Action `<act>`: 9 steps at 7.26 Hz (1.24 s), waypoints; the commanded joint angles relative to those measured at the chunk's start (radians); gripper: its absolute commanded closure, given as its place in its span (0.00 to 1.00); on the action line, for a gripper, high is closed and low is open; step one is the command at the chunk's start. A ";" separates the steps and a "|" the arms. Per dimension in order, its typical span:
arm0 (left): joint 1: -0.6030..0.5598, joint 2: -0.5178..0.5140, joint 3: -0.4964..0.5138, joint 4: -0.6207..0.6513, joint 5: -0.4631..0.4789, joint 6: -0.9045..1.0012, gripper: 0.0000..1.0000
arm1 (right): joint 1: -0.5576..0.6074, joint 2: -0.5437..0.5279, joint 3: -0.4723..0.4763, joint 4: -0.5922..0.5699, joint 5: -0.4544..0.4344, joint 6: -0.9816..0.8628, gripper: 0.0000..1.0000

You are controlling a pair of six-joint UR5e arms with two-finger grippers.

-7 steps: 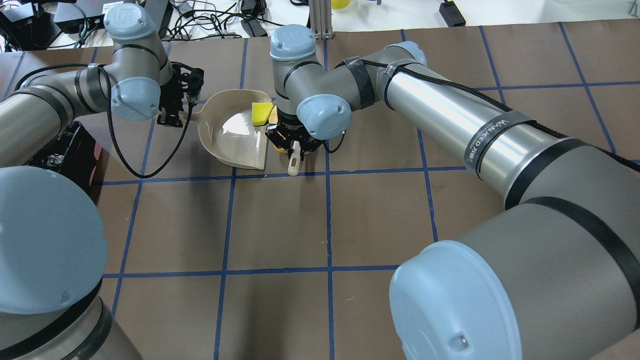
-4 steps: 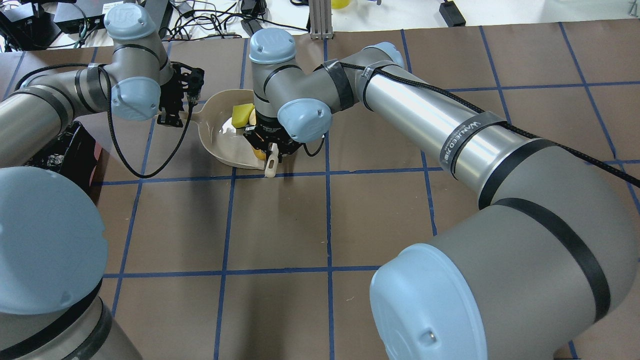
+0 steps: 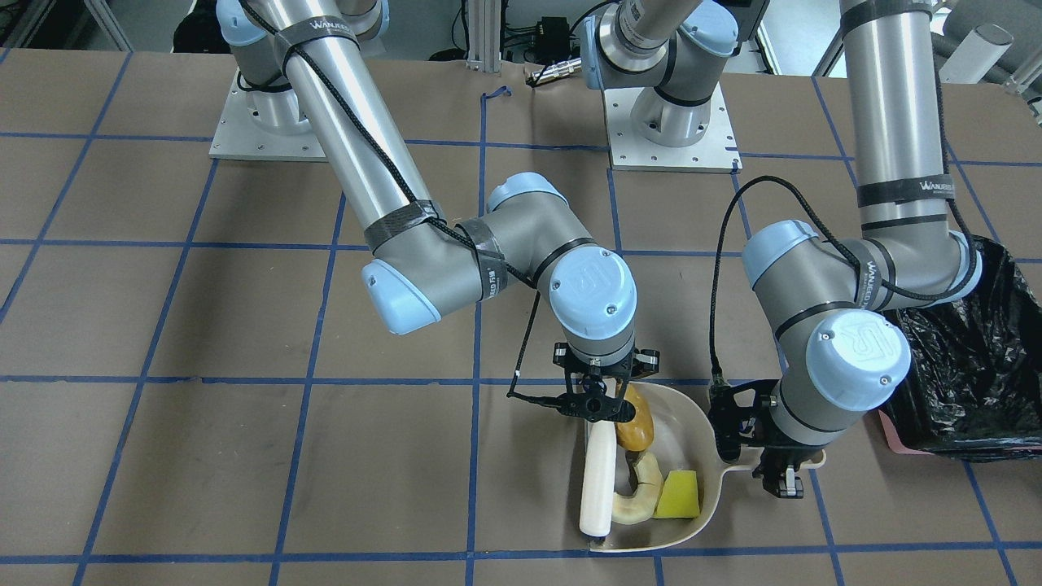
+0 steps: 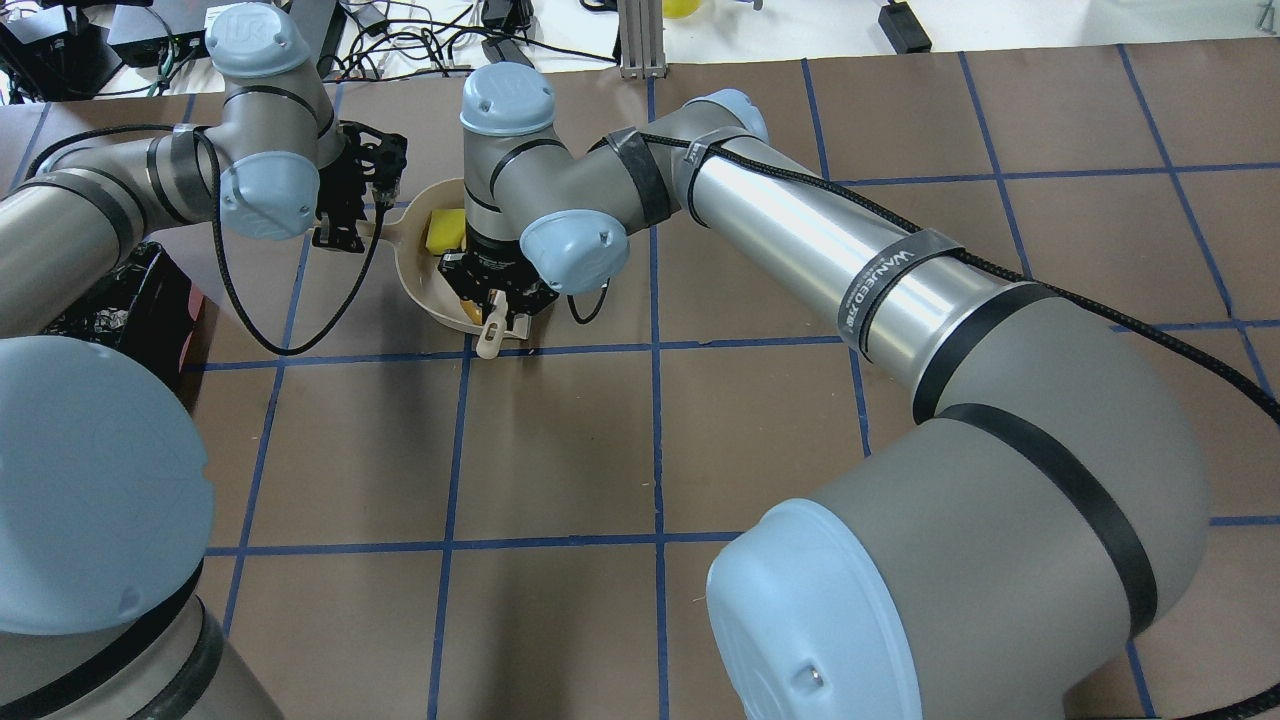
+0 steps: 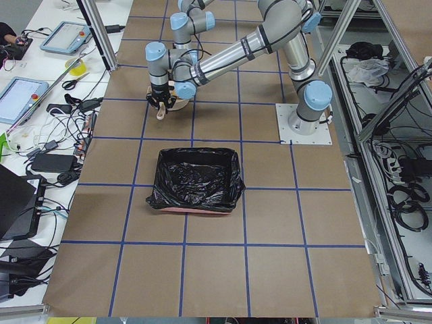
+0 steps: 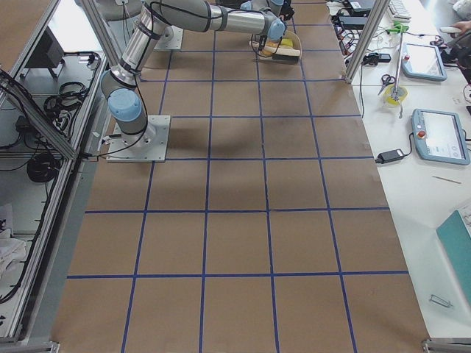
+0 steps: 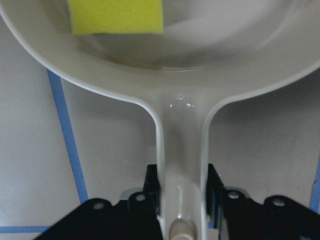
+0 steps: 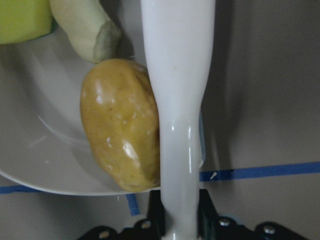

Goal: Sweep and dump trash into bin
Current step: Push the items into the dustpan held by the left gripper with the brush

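The beige dustpan [image 3: 710, 476] lies on the table, and my left gripper [image 3: 777, 476] is shut on its handle [image 7: 181, 165]. Inside it lie the orange-brown potato [image 3: 636, 427], the cream crescent rind [image 3: 639, 498] and the yellow wedge [image 3: 680, 495]. My right gripper [image 3: 598, 400] is shut on a white sweeping tool [image 3: 596, 480], which lies across the pan's open mouth against the potato [image 8: 120, 120]. The bin [image 3: 969, 366], pink with a black bag, stands beside my left arm, apart from the pan.
The brown table cover [image 4: 560, 440] carries a blue tape grid. Cables and electronics [image 4: 420, 40] lie past the far edge. The bin also shows in the exterior left view [image 5: 196, 179]. My right arm [image 4: 800, 220] reaches across the middle of the table.
My right gripper has moved left with the white tool, pushing the pieces deeper into the dustpan. The yellow wedge has slid toward the handle end. The left gripper and dustpan have stayed put.
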 commanded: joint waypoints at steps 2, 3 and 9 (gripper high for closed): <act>0.000 0.001 0.000 -0.001 0.000 -0.001 1.00 | 0.019 -0.004 -0.022 -0.001 0.034 0.022 1.00; 0.000 0.001 0.000 -0.001 0.000 -0.001 1.00 | 0.006 -0.007 -0.017 0.007 -0.001 0.011 1.00; 0.002 0.000 0.000 0.000 -0.007 -0.001 1.00 | -0.077 -0.056 -0.003 0.157 -0.063 -0.055 1.00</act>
